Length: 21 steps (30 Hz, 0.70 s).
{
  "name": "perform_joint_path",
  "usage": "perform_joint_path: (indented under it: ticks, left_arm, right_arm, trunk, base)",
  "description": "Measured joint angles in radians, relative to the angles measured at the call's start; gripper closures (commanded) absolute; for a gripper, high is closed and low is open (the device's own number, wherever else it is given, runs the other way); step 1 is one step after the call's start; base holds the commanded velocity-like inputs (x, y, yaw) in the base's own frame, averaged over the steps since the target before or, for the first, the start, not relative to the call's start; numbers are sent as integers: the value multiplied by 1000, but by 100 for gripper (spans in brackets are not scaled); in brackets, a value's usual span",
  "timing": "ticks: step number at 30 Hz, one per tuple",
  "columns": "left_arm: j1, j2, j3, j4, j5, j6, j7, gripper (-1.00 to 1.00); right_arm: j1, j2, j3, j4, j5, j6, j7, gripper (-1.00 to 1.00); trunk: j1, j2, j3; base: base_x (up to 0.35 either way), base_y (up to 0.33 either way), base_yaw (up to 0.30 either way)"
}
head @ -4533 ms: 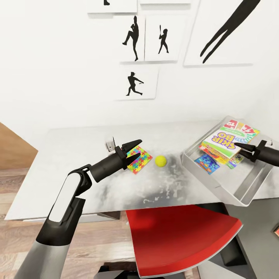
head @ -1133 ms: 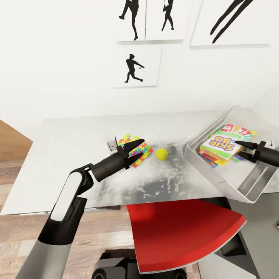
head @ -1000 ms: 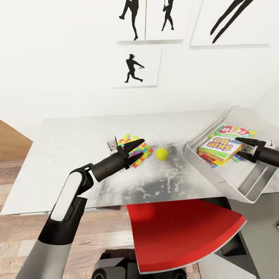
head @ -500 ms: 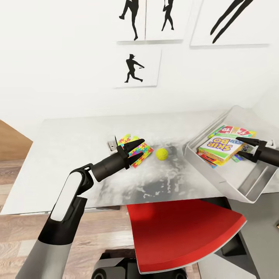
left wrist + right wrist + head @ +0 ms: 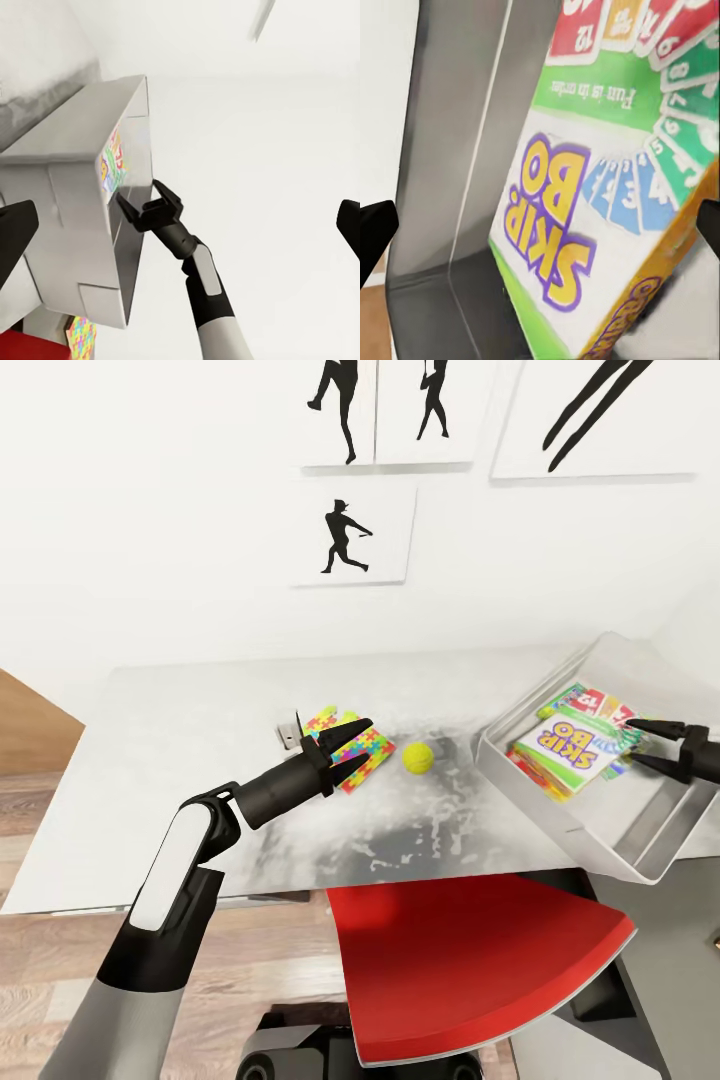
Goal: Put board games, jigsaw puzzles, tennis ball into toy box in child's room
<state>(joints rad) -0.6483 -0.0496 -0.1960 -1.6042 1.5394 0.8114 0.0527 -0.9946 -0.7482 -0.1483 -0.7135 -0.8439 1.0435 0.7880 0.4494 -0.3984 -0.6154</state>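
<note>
The grey toy box (image 5: 610,830) sits tilted at the right end of the table (image 5: 180,760). Inside it the green-yellow Skip-Bo board game (image 5: 565,745) lies slanted on other flat boxes, of which a red edge (image 5: 516,762) peeks out. My right gripper (image 5: 648,748) is open just right of the Skip-Bo box (image 5: 585,202), holding nothing. Two overlapping jigsaw puzzles (image 5: 368,752) lie mid-table, and my left gripper (image 5: 352,744) hovers open over them. The tennis ball (image 5: 418,757) rests just right of the puzzles. The left wrist view shows the toy box (image 5: 75,187) and the right gripper (image 5: 148,204).
A red chair seat (image 5: 470,960) is tucked under the table's front edge. A small grey object (image 5: 288,732) stands beside the puzzles. Baseball-player posters (image 5: 350,535) hang on the white wall. Wood floor (image 5: 40,960) shows at the left, a dark table section (image 5: 680,930) at the lower right.
My right gripper opened, let go of the Skip-Bo box and drew back to the right. The box settled lower in the toy box. The left arm stayed still.
</note>
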Motion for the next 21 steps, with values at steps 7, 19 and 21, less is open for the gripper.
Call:
perform_joint_path:
  ticks: [7, 19, 21]
  left_arm:
    - [0, 2, 0, 0, 0, 0, 0, -100]
    - [0, 4, 0, 0, 0, 0, 0, -100]
    - [0, 4, 0, 0, 0, 0, 0, -100]
  right_arm:
    - [0, -12, -1, -21, -2, 0, -5, -100]
    - [75, -12, -30, -329, -2, 0, -5, -100]
    - [91, -12, -46, -355, -1, 0, -6, -100]
  trunk:
    - [0, 0, 0]
    - [0, 0, 0]
    - [0, 0, 0]
  base:
    - [0, 0, 0]
    - [0, 0, 0]
    - [0, 0, 0]
